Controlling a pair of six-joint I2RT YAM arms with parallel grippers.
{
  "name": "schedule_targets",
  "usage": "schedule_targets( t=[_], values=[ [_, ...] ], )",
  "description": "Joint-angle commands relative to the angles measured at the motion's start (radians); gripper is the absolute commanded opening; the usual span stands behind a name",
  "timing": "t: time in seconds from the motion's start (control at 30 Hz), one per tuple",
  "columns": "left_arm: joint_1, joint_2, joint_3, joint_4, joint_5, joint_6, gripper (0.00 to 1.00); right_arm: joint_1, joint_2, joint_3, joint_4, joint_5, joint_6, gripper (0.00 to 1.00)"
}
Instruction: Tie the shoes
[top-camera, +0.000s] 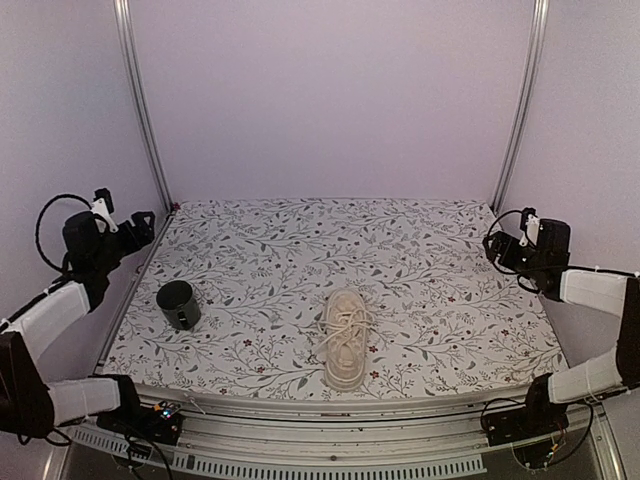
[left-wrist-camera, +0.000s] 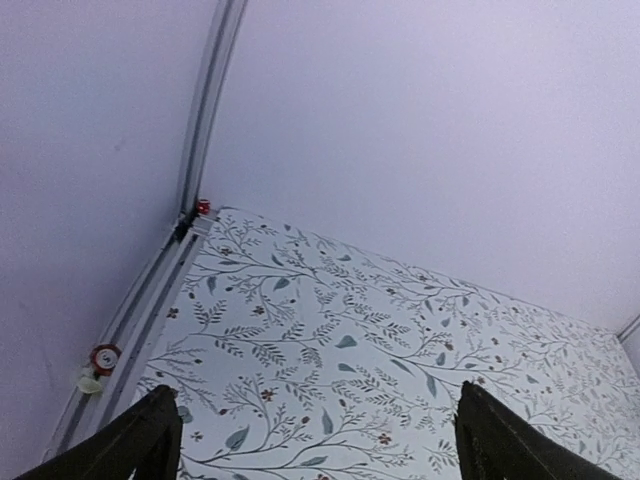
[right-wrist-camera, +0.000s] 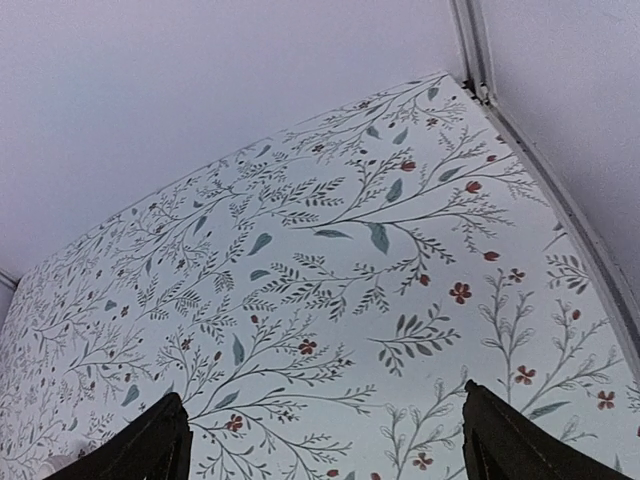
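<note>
Black fingers (left-wrist-camera: 140, 445) of the left jaws stand spread wide at the bottom corners of the left wrist view, with nothing between them, and the floral-printed bench (left-wrist-camera: 330, 340) lies below. The right jaws are likewise parted and empty, their dark fingers (right-wrist-camera: 150, 445) far apart over the same leafy pattern. Both jaws hang above the outer edges of the bench, the left arm (top-camera: 60, 300) by the left rail and the right arm (top-camera: 590, 290) by the right one. Inward from the left jaws and nearer the front edge, a dark cup (top-camera: 179, 304) stands upright. The cream sneaker (top-camera: 346, 338) lies well apart from both jaws, roughly midway between them and toward the near edge, set lengthwise front to back. Its pale laces lie across the top, and whether they are knotted I cannot tell.
</note>
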Motion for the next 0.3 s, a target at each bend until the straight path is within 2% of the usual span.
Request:
schedule_targets(
  t=[0.0,0.13,0.27],
  values=[
    [0.006,-0.066,-0.148,0.086,-0.236,0.184,0.97,-0.021,-0.100,-0.128,0.215,0.178,-0.047,0.95],
    [0.006,-0.030,-0.331,0.374,-0.199,0.237,0.97,-0.022,-0.109,-0.211,0.329,0.314,-0.099,0.96],
    [-0.001,0.041,-0.358,0.420,-0.192,0.233,0.97,-0.021,-0.070,-0.246,0.426,0.328,-0.141,0.96]
  ],
)
